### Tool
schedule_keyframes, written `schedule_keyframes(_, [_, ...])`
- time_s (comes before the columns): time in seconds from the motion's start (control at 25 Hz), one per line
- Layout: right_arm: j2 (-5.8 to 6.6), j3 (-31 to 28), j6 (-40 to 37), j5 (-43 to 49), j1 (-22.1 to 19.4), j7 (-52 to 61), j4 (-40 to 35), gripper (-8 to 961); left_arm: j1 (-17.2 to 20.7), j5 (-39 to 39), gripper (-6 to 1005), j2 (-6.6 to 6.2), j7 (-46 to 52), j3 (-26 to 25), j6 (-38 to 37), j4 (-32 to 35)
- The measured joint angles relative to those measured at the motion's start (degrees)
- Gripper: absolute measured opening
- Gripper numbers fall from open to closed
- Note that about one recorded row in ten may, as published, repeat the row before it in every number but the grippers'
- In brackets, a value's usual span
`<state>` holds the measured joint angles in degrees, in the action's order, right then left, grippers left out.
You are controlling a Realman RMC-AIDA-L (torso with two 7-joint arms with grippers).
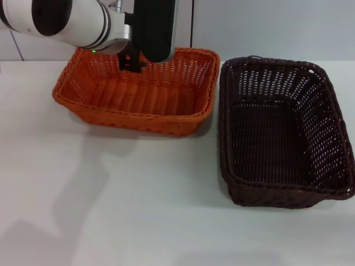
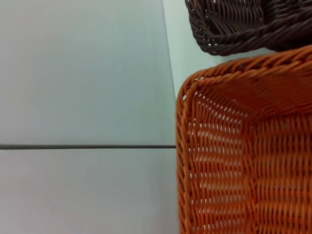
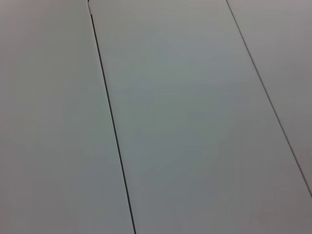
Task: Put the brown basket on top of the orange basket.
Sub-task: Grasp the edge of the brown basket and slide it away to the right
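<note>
1. The brown basket [image 1: 283,133] sits upright on the white desk [image 1: 138,210] at about 3 o'clock in the head view, its open side up.
2. The orange basket [image 1: 138,91] stands just beside it at about 10 o'clock, rims nearly touching, also upright.
3. The left tool [image 1: 130,62] hangs over the orange basket's far rim, at 11 o'clock; whether its fingers are wide or narrow cannot be told.
4. The right tool is outside every view; its wrist camera shows only pale panels [image 3: 185,122].
</note>
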<state>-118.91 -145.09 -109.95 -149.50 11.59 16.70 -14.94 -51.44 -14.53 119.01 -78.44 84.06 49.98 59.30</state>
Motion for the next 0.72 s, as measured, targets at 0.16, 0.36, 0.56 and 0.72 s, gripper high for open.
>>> schedule_keyframes(0.16, [0.00,0.1,-0.1,0.0,0.0,0.0,0.0,787,2.1,-0.4,689,-0.11,3.4,0.3,-2.5,3.1])
schedule_keyframes(0.36, [0.00,0.0,0.2,-0.2,-0.1,0.0,0.0,787,10.7,-1.6,690,-0.28,18.3,0.9,-19.9,10.3])
schedule_keyframes(0.56, [0.00,-0.3,0.5,-0.4,0.2,-0.3,0.5,787,22.3,-5.6,692,-0.66,36.8,1.2,-32.4,19.4])
schedule_keyframes(0.72, [-0.14,-0.4,0.3,-0.4,0.0,-0.4,1.3,787,35.1,-10.1,693,-0.69,43.2,5.3,-48.6,24.1])
